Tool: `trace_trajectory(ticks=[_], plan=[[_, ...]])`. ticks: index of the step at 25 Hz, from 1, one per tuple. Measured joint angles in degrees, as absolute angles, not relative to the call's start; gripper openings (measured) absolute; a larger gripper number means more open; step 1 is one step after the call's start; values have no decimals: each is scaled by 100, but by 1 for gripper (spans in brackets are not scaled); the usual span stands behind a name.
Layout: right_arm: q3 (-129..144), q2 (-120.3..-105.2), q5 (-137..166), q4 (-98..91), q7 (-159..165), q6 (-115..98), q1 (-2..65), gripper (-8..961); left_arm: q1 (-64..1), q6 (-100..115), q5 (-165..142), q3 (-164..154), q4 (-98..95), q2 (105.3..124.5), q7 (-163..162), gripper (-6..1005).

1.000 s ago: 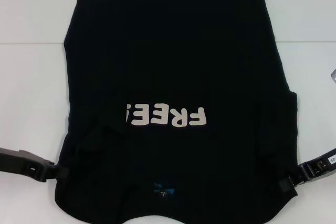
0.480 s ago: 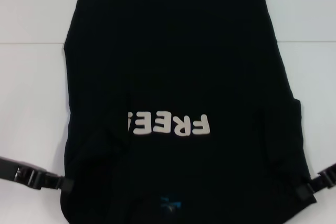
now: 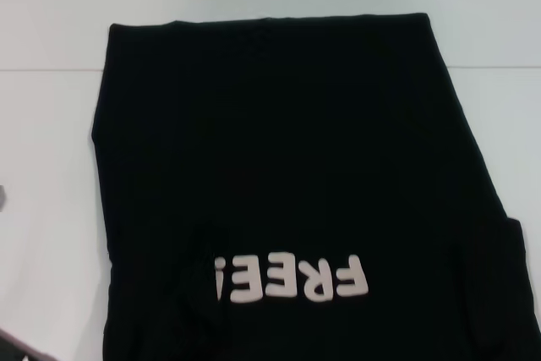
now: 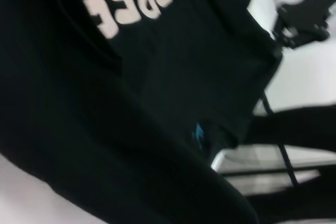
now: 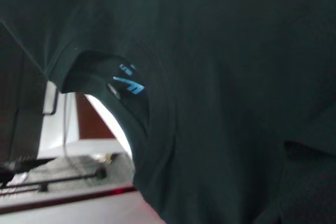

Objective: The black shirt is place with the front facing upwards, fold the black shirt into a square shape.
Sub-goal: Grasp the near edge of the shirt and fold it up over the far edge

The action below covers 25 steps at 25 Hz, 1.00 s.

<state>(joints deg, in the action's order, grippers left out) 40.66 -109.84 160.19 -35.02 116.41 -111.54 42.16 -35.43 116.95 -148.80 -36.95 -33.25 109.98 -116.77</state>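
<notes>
Scene: the black shirt lies front-up across the white table, its white "FREE!" lettering upside down to the head camera and close to the near edge of view.
Garment shape: both sleeves appear turned in over the body, giving a long, near-straight-sided panel; the far hem lies flat on the table.
Collar end: in the wrist views the neckline with its blue neck label hangs in the air, with floor and furniture visible below it, so the near end looks lifted off the table.
Right gripper: seen from the left wrist camera at the shirt's shoulder corner, apparently pinching the cloth; the fingers are too blurred to tell for certain.
Left gripper: closed, most likely on the cloth.
Progress: sleeve folds look done; judged midway, with the collar end yet to be laid over toward the hem to make the square.
</notes>
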Motion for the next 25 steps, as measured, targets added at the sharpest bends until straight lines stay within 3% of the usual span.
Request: trace_trajectory(ticks=[8, 12, 14, 18, 25], plan=[[3736, -11039, 15967, -3488, 11576, -10967, 4112, 27, -3721, 11609, -14811, -3707, -3263, 11042, -11711, 22], [2797, -10916, 15895, -3512, 11635, -10775, 4111, 27, -3883, 11258, -14807, -2922, -3362, 10936, -12062, 21], [2018, -10734, 15571, -3491, 11874, -10489, 4093, 27, -3980, 10972, -14804, -2467, -3387, 10869, -12298, 21], [1608, -10633, 14991, -3480, 12106, -10179, 4003, 27, -4099, 10245, -14722, -1640, -3442, 10777, -12739, 21], [1506, -10695, 13440, -3025, 12271, -8654, 3832, 26, -3913, 8490, -13716, -1150, -3283, 10866, -12979, 23]])
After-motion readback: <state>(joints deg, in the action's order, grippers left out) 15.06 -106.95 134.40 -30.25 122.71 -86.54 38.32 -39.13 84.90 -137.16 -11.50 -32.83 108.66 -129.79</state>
